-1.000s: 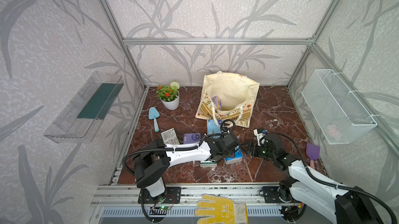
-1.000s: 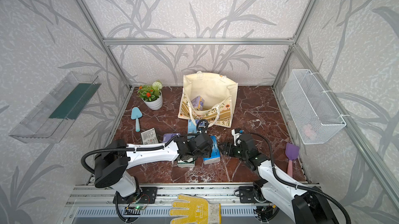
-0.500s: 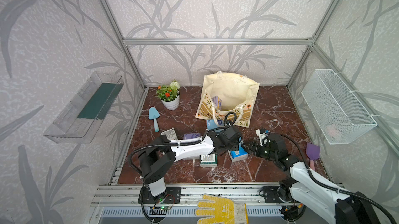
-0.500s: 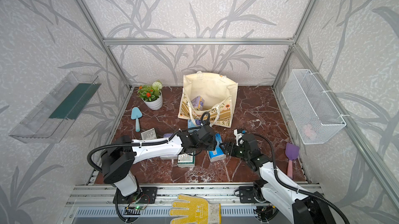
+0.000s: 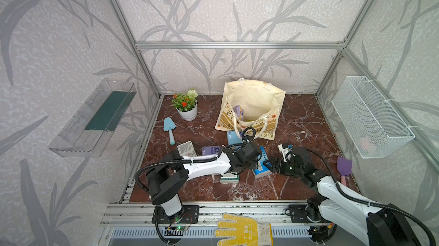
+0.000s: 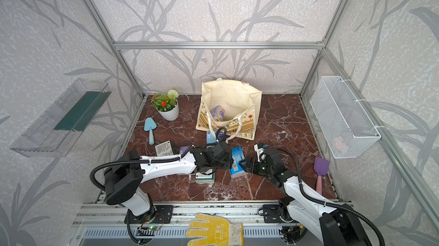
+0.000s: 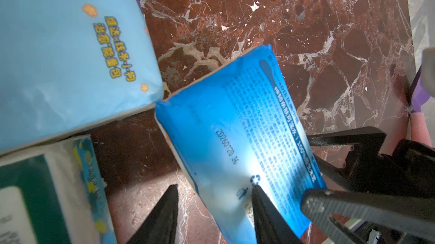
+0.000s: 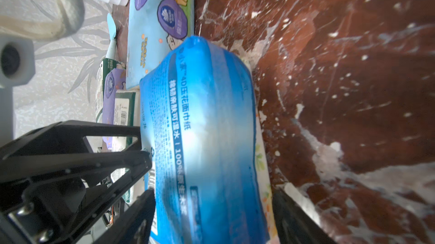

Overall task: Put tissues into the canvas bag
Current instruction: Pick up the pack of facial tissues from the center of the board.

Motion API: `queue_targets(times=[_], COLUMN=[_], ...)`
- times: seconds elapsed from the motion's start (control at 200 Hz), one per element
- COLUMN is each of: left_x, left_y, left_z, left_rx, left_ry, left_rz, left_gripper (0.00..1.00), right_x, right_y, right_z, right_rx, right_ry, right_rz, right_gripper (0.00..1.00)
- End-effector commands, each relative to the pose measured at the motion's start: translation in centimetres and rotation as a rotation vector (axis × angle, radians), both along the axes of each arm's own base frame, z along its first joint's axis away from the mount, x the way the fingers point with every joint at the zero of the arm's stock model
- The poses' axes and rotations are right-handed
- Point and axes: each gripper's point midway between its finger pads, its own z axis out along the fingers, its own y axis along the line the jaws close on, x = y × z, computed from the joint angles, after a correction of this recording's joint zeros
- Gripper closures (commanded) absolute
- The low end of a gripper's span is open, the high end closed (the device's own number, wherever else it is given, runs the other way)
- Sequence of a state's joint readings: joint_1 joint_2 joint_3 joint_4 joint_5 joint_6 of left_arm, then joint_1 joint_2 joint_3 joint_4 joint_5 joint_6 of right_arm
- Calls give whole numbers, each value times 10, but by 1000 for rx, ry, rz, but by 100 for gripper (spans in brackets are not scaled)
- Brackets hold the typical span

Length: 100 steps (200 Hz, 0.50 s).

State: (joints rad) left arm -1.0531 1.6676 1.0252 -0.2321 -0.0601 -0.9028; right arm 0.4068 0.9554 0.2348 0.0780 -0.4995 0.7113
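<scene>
A bright blue plastic-wrapped tissue pack (image 8: 207, 104) sits near the cream canvas tote bag (image 5: 254, 100); the right gripper (image 8: 213, 193) straddles it, grip uncertain; the left gripper (image 7: 215, 186) gapes open alongside

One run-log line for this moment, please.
left gripper: open at bright blue pack | right gripper: jaws straddle that pack, grip unclear | canvas bag: one lilac pack inside

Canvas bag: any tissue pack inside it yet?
Yes, both top views show a lilac pack lying inside the open canvas bag, against its inner wall.
</scene>
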Motion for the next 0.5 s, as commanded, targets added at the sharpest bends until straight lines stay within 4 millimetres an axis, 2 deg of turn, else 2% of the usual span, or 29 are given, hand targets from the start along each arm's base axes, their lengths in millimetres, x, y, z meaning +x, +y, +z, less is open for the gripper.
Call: queue_targets(times=[0.0,0.14,0.25,0.345,0.405,0.495], left_x=[4,7,8,8,7,4], left_y=[17,33,37,39,39,35], left_z=[7,8,9,10,10,10], left_rx=[21,29,32,41,33,10], left_ry=[-24,-21,-13,-11,-9,-1], left_rz=[54,71,67,62,60,50], left_gripper=[51,50,50,50,50,50], right_x=[-7,-11,-14,-13,-6,6], right_y=[8,20,24,19,12,4], right_z=[-1,5,8,10,11,14], right_rx=[27,30,34,-22,-47,10], right_ry=[16,9,22,11,10,16], right_rz=[25,63,93,100,71,22], right_gripper=[25,26,26,24,18,16])
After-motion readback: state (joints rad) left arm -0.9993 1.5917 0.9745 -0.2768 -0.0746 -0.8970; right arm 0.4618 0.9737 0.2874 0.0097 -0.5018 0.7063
